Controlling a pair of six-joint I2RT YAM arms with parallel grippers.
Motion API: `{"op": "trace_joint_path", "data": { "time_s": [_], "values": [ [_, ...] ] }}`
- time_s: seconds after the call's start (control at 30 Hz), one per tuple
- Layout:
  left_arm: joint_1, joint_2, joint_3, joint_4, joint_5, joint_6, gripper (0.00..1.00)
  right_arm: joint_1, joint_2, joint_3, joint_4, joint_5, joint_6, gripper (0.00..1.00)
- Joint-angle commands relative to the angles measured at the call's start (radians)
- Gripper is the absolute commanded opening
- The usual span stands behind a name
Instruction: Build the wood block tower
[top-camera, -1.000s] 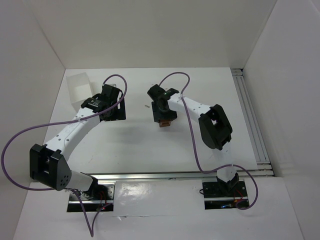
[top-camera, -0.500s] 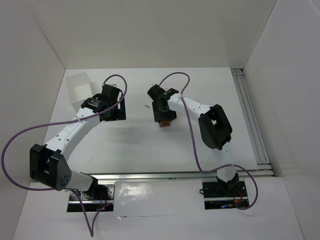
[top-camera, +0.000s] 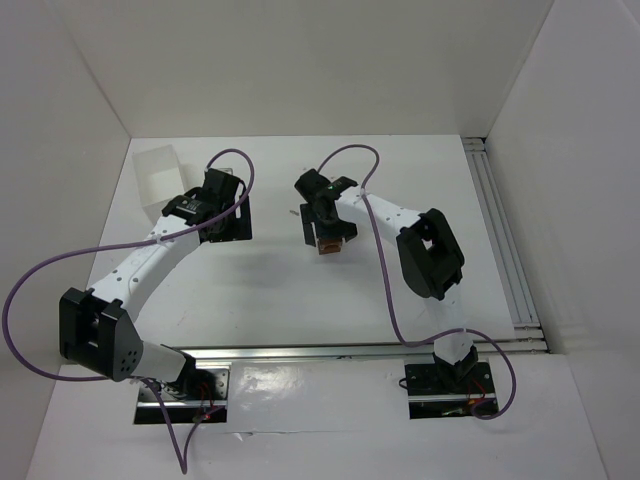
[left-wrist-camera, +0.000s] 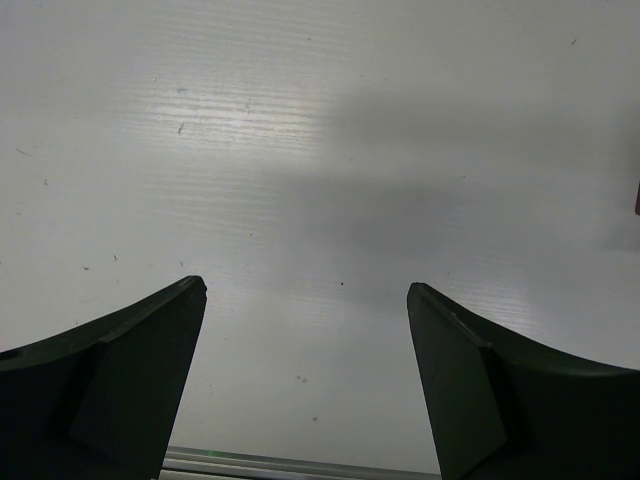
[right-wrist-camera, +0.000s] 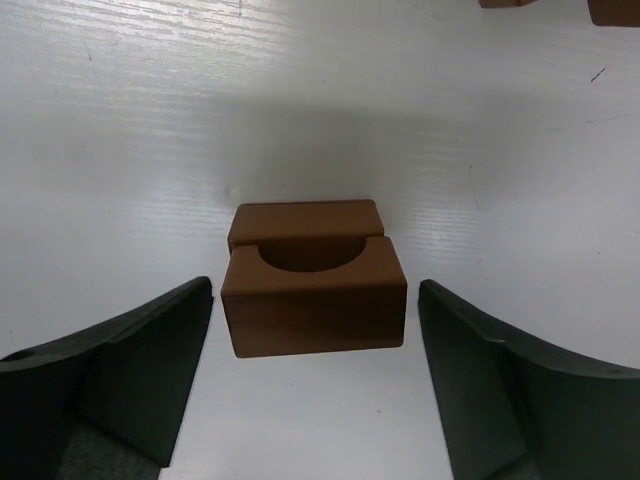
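Well off to the left of the left end effector (left-wrist-camera: 305, 290), at the far left corner of the bench (top-camera: 270, 290), stands a white tray (top-camera: 153, 172). The left end effector is spread wide with nothing in it: the wrist view shows only bare bench surface between its two dark fingers (left-wrist-camera: 130, 390). A thin reddish sliver shows at the right edge of that view, too small to identify.

To the right, near the middle of the bench, the right end effector (right-wrist-camera: 315, 287) points down over a reddish-brown wood block (right-wrist-camera: 300, 325). The block sits on the bench centred between the fingers (right-wrist-camera: 140, 370), and white bench shows on both sides of it, so neither finger touches it. The end effector is open around the block and has hold of nothing. The block's top face has a half-round notch cut into its far edge. A second block (right-wrist-camera: 300, 217) of the same colour touches that far side, on the side away from the end effector. From this angle it cannot be told whether the two lie side by side or one partly on the other. In the overhead view only a small brown patch shows just under the end effector, on its near side.

Beyond the right end effector and off to its right, two more brown pieces (right-wrist-camera: 612, 10) are cut off by the top edge of the wrist view. Far to the right, well apart from both end effectors, a metal rail (top-camera: 500, 240) runs along the bench edge.
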Motion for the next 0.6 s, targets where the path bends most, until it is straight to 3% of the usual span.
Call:
{"op": "trace_joint_path", "data": {
  "time_s": [0.0, 0.13, 0.33, 0.57],
  "values": [
    [-0.004, -0.012, 0.012, 0.004, 0.004, -0.011, 0.94, 0.013, 0.011, 0.043, -0.020, 0.013, -0.005, 0.92],
    [-0.004, -0.012, 0.012, 0.004, 0.004, -0.011, 0.94, 0.013, 0.030, 0.118, -0.030, 0.029, -0.024, 1.00],
    [-0.004, -0.012, 0.012, 0.004, 0.004, -0.011, 0.94, 0.013, 0.050, 0.286, -0.098, 0.066, -0.046, 1.00],
    [-0.004, -0.021, 0.012, 0.004, 0.004, -0.011, 0.94, 0.004, -0.002, 0.124, -0.052, 0.040, -0.020, 1.00]
  ]
}}
